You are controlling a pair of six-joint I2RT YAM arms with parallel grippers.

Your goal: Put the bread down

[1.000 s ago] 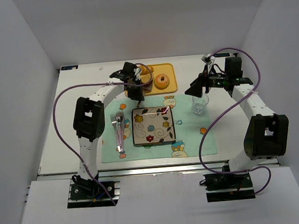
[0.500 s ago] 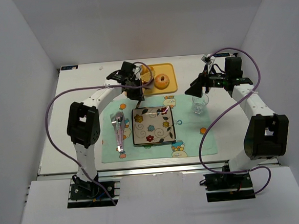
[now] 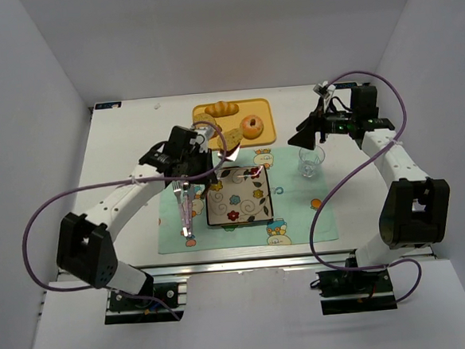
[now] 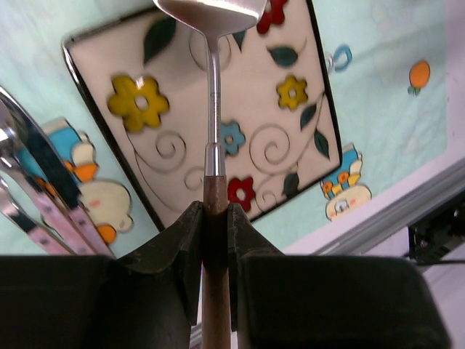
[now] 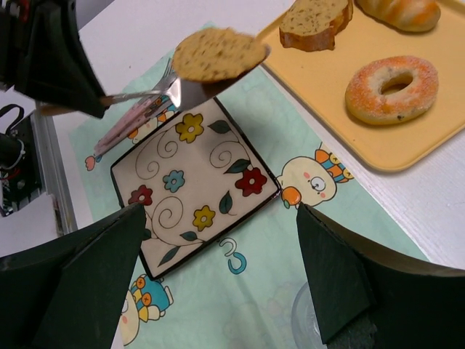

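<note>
The small chunky slice of bread (image 5: 218, 52) with brown crust and speckled tan crumb lies flat on the blade of a metal spatula with a brown wooden handle (image 4: 213, 87). It is held in the air above the far left corner of the square white plate painted with flowers (image 3: 238, 196), not touching it. The left gripper (image 4: 216, 218) has its 2 fingers clamped tight on the wooden handle (the blade points away from the wrist). The plate sits on a pale green placemat with cartoon animals (image 3: 299, 210). Pink-handled cutlery (image 3: 185, 206) lies on the mat just left of the plate. Beyond the mat, a yellow rectangular tray (image 3: 264, 108) carries a larger bread slice (image 5: 316, 22), a golden croissant (image 5: 399, 11) and a sugared doughnut (image 5: 392, 87). The right gripper (image 5: 221, 218) hangs spread wide and empty, above a clear drinking glass (image 3: 310, 163) at the mat's far right.
</note>
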